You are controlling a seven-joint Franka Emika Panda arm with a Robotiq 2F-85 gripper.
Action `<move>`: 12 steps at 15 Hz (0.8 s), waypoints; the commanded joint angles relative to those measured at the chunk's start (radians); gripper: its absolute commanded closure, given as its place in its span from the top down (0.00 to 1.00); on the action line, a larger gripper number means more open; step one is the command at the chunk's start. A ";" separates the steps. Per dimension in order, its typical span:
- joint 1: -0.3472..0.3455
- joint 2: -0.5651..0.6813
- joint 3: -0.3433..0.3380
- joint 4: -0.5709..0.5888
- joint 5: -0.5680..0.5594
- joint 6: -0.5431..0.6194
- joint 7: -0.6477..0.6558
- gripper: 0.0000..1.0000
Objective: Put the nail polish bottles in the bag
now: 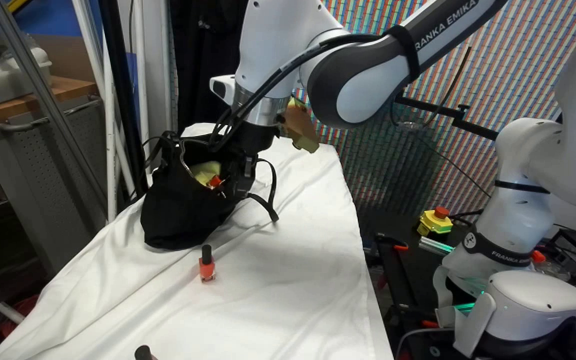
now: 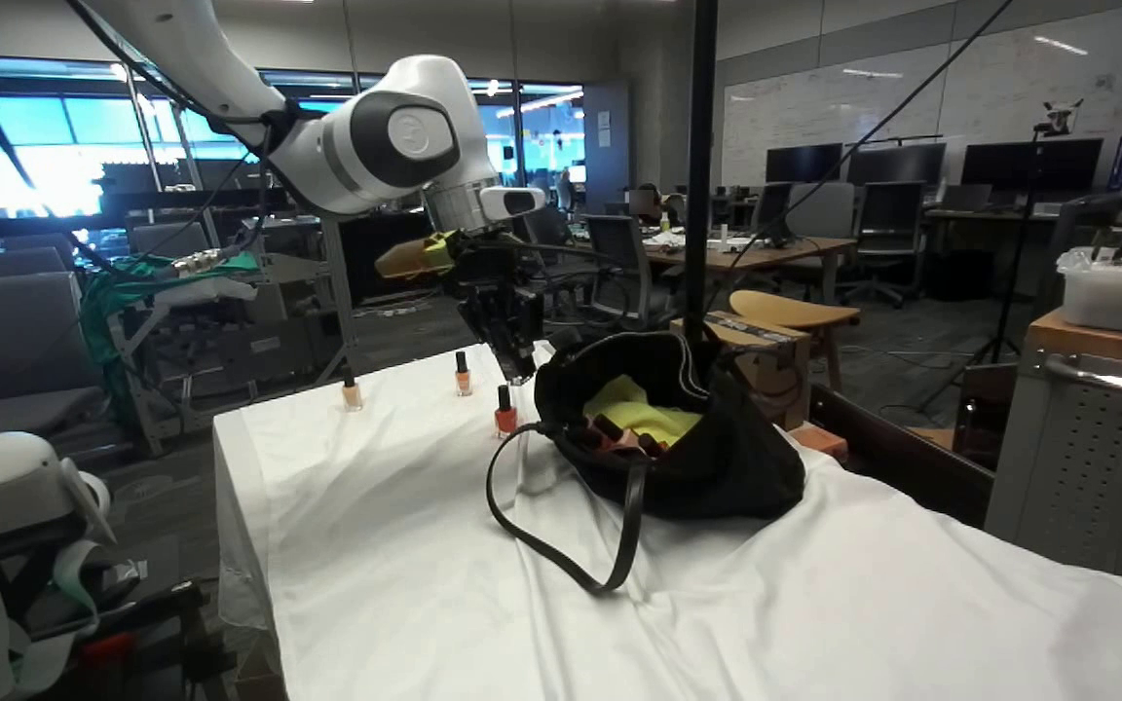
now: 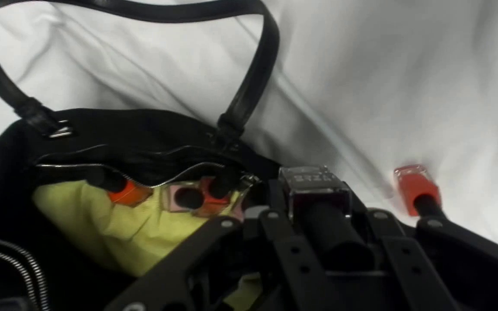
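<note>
The white arm (image 1: 273, 42) has dark grey covers (image 1: 322, 95), FRANKA EMIKA lettering (image 1: 445, 25) and black cables (image 1: 270, 84); the black gripper (image 3: 316, 198) bears seemingly silver screws (image 3: 381, 214).

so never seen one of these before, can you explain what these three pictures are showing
The white jointed machine is a robot arm, and the black tool at its end does the grasping. Two pictures come from cameras standing outside the robot, looking from different places. The close-up comes from a camera on the wrist, so the tool fills much of its lower part.

On the white cloth sits a slouchy black bag with a yellow-green lining and several small nail polish bottles inside. An exterior view shows, standing outside it, a red bottle, a peach bottle and a pale bottle.

The wrist view shows the tool closed on another, a dark-bodied bottle, near the bag. The job is to put the bottles in the bag.
</note>
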 commanded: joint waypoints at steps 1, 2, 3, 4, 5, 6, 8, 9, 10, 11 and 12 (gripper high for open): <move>-0.023 -0.008 -0.028 0.014 -0.060 0.079 0.106 0.20; -0.028 0.003 -0.038 0.026 -0.074 0.103 0.141 0.20; -0.030 0.013 -0.047 0.035 -0.093 0.124 0.173 0.20; -0.034 0.029 -0.056 0.050 -0.100 0.149 0.207 0.20; -0.037 0.045 -0.063 0.065 -0.097 0.169 0.228 0.20; -0.038 0.067 -0.072 0.084 -0.102 0.192 0.258 0.20; -0.035 0.111 -0.091 0.128 -0.098 0.214 0.295 0.20; -0.030 0.133 -0.102 0.149 -0.098 0.224 0.316 0.20; -0.025 0.156 -0.112 0.172 -0.098 0.225 0.330 0.19; -0.021 0.178 -0.122 0.195 -0.095 0.222 0.343 0.19; -0.015 0.200 -0.132 0.216 -0.096 0.222 0.357 0.19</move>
